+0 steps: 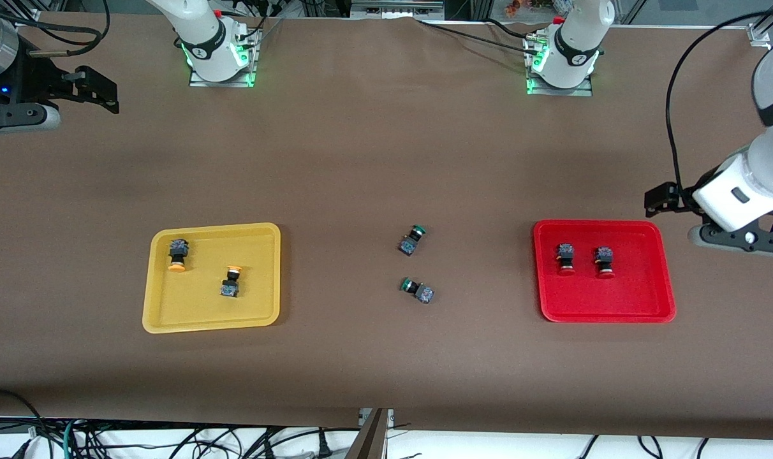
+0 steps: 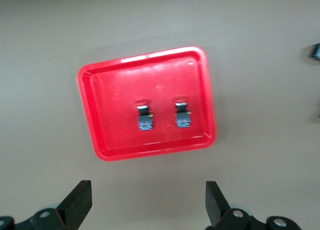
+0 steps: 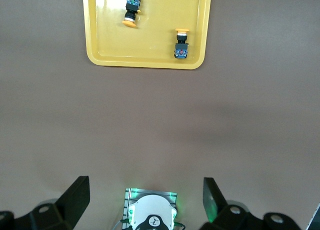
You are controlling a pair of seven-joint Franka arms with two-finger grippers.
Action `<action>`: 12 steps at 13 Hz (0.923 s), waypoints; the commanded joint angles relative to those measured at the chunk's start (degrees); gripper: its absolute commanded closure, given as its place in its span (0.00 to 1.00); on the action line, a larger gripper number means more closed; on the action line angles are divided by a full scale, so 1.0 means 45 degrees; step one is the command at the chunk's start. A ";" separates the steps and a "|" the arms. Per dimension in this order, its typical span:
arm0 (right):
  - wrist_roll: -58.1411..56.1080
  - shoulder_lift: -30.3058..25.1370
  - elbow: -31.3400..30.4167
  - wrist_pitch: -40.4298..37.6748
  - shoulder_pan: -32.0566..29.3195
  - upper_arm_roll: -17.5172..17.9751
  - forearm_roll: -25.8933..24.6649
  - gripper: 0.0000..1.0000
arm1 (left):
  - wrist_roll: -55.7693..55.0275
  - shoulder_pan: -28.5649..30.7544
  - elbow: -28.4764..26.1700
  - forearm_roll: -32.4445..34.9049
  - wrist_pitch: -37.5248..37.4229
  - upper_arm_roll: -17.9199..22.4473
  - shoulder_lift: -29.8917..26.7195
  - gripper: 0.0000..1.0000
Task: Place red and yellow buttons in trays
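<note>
Front view shows a brown matte table (image 1: 361, 159) with two shallow plastic trays that have rounded corners and raised rims. The yellow tray (image 1: 163, 312) lies toward the right arm's end, and the red tray (image 1: 664, 280) toward the left arm's end. In the yellow tray lie two yellow buttons with dark blocky bodies and round orange-yellow caps: one (image 1: 178, 254) near a corner farther from the camera, the other (image 1: 231, 281) nearer to the middle. In the red tray two red buttons (image 1: 566, 258) (image 1: 604, 261) lie side by side, close but apart, their caps pointing toward the camera. Between the trays, on the bare table, lie two green buttons (image 1: 412, 240) (image 1: 418, 290). The left gripper (image 2: 148, 202) is up beside the red tray, its dark fingers wide apart and holding nothing. The right gripper (image 3: 145, 200) is up at the table's edge, fingers also wide apart and free.
</note>
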 commanded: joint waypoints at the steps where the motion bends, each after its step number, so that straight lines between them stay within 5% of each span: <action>1: 0.0145 -0.0155 -0.0101 0.0045 -0.0035 0.0148 -0.0173 0.00 | 0.0120 -0.2264 -0.0827 -0.0774 -0.0393 0.2654 -0.1689 0.00; 2: 0.0145 -0.0155 -0.0120 -0.0013 -0.0015 0.0148 -0.0193 0.00 | 0.0237 -0.3478 -0.1219 -0.1065 -0.0296 0.4237 -0.2022 0.00; 3: 0.0145 -0.0155 -0.0121 -0.0033 0.0004 0.0148 -0.0231 0.00 | 0.0122 -0.3915 -0.1938 -0.1416 0.0208 0.4678 -0.2393 0.00; 6: 0.0145 -0.0116 -0.0101 0.0065 0.0024 0.0148 -0.0407 0.00 | -0.0113 -0.4056 -0.4560 -0.1576 0.2593 0.4799 -0.4054 0.00; 12: 0.0165 -0.0038 -0.0101 0.0357 0.0102 0.0148 -0.0525 0.00 | -0.0270 -0.4037 -0.3900 -0.1713 0.1190 0.4878 -0.4018 0.00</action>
